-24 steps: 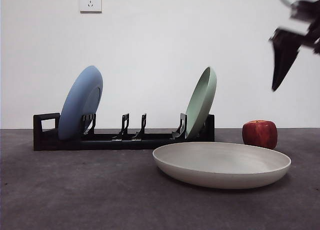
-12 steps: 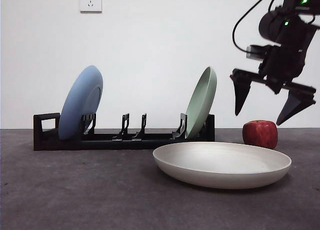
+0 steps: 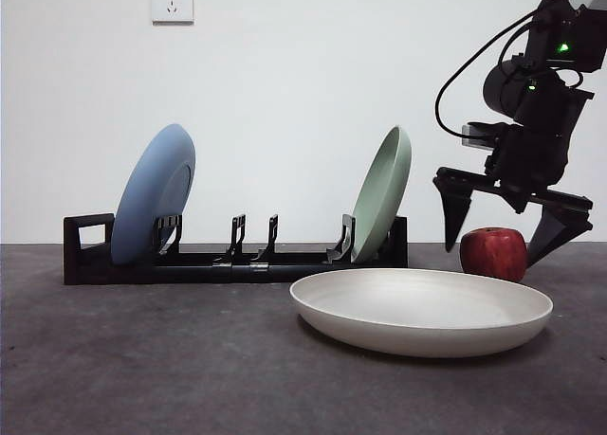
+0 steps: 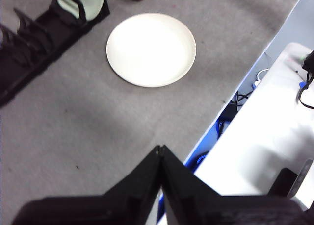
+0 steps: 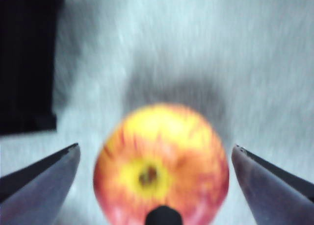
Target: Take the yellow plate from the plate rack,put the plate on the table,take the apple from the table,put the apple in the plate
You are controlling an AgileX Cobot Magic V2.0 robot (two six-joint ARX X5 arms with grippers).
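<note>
Your right gripper [image 3: 513,225], black jaws spread wide, hangs astride the squat red apple [image 3: 493,253] behind the cream round plate [image 3: 421,310].

Apple [image 3: 493,254] flanks: bare table [image 3: 142,359] either side — room for jaws.
Nearby: yellow plate [image 3: 421,311] just in front (rack [image 3: 228,260] farther).

No text, label, brand or number can be read in any view. The wall socket [image 3: 172,1] at the upper left of the front view carries only tiny, illegible marks.
</note>
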